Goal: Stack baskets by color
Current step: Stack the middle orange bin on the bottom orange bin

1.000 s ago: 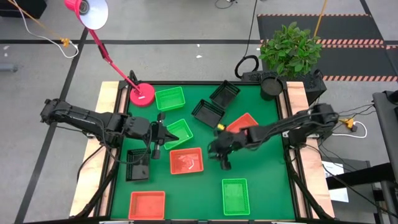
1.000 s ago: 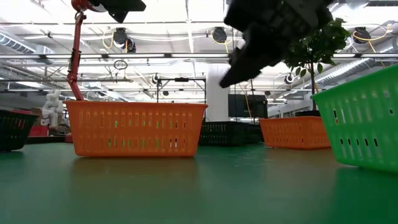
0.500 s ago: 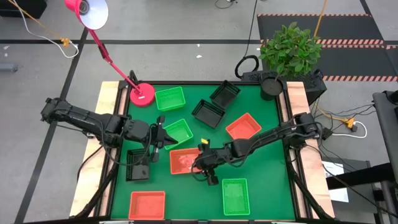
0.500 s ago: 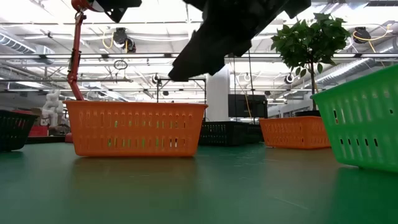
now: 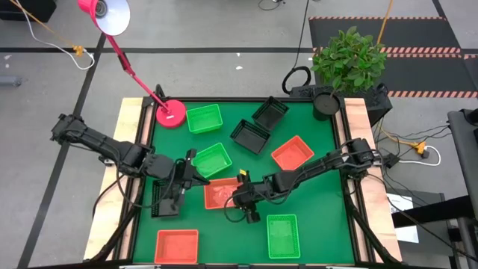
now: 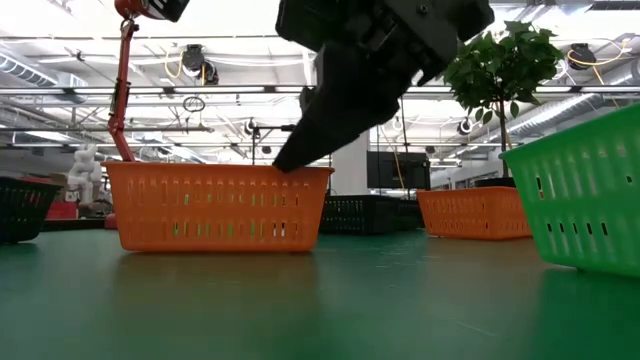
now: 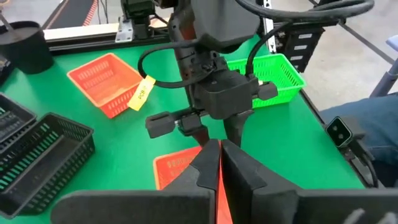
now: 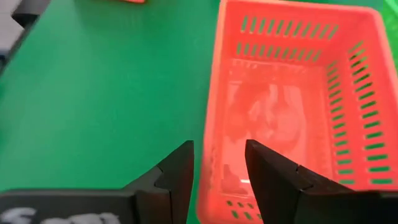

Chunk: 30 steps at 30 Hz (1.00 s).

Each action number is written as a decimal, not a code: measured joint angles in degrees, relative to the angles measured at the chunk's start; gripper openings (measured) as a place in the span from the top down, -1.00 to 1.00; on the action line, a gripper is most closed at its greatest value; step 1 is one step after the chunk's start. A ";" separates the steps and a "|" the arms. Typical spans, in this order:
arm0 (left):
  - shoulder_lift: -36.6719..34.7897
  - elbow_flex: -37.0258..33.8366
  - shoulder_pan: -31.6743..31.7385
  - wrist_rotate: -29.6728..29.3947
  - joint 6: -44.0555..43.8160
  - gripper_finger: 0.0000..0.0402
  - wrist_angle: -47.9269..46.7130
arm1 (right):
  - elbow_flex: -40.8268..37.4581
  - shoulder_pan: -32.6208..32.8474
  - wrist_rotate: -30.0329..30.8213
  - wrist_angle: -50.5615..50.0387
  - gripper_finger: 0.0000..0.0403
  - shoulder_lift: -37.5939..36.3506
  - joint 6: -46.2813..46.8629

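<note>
Green table mat [image 5: 314, 194], workshop floor around it. Nearest the front edge: a red-orange basket [image 5: 177, 246] at left and a green basket [image 5: 282, 235] at right, the green one's long axis front to back. Mid-table, another red-orange basket [image 5: 222, 193] lies long axis across the table. The right gripper [image 5: 247, 210] hangs at its right end, jaws parted astride the basket's front long wall in the right wrist view, not closed on it. The left gripper [image 5: 196, 176] sits at the basket's left end, jaws shut, empty. A black basket [image 5: 166, 198] is partly hidden under the left arm. Farther back: two green, two black, one red-orange; pink lamp base [image 5: 171, 113] at the rear corner.
</note>
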 joint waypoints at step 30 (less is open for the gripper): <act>4.00 -0.04 -0.41 -0.51 1.64 0.89 12.00 | -0.04 2.62 16.49 -3.92 0.96 -11.89 -0.46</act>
